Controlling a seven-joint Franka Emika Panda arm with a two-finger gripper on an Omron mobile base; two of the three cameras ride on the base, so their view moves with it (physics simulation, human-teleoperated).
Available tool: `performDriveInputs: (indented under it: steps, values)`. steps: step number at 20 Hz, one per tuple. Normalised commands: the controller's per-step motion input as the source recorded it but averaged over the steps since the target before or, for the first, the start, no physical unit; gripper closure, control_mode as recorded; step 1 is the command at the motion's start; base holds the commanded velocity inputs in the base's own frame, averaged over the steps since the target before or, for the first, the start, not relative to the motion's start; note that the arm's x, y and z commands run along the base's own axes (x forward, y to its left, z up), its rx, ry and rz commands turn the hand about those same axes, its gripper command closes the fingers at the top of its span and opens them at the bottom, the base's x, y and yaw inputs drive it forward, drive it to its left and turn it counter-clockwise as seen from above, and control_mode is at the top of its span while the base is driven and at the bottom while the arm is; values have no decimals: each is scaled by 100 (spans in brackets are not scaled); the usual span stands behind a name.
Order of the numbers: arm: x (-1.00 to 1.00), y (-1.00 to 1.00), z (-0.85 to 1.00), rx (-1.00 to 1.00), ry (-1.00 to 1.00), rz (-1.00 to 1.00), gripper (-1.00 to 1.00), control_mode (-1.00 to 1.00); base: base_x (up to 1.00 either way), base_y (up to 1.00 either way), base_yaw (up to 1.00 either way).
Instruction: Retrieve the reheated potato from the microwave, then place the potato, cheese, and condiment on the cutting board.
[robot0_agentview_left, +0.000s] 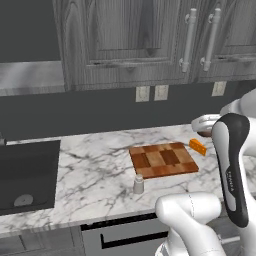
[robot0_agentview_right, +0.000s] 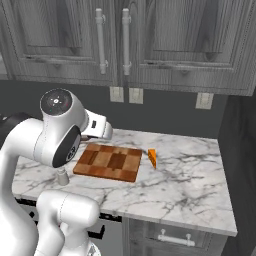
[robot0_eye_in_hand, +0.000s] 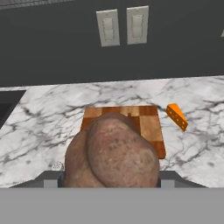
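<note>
The fingers are clamped on the potato (robot0_eye_in_hand: 111, 151), holding it above the near edge of the cutting board (robot0_agentview_left: 163, 159) on the marble counter (robot0_agentview_left: 95, 175). The cheese (robot0_agentview_left: 197, 146) (an orange wedge) lies just beside the board's right end; the condiment (robot0_agentview_left: 138, 184) stands upright near its front-left corner.

You have the cutting board (robot0_agentview_left: 163, 160) lying flat on the surface (robot0_agentview_left: 95, 170), out in front of the wall outlets (robot0_agentview_left: 151, 93). The cheese (robot0_agentview_left: 197, 147) sits just beside the board's right end — apart from it. The condiment (robot0_agentview_left: 138, 184) stands upright near the board's front left corner, off the board. The sink (robot0_agentview_left: 27, 175) is well to the left. The potato (robot0_eye_in_hand: 111, 153) sits in the gripper (robot0_eye_in_hand: 109, 181) above the surface, before the board.
</note>
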Motion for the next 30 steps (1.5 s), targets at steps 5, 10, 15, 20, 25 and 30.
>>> performDriveInputs:
  steps: [5,10,15,20,25,30]
  values:
    - [0,0,0,0,0,0,100,100,0,0,0]
    - [0,0,0,0,0,0,100,100,0,0,0]
    - [0,0,0,0,0,0,100,-100,0,0,0]
    - [0,0,0,0,0,0,100,-100,0,0,0]
    - [0,0,0,0,0,0,100,-100,0,0,0]
    - [13,-11,-13,-1,6,0,100,-100,0,0,0]
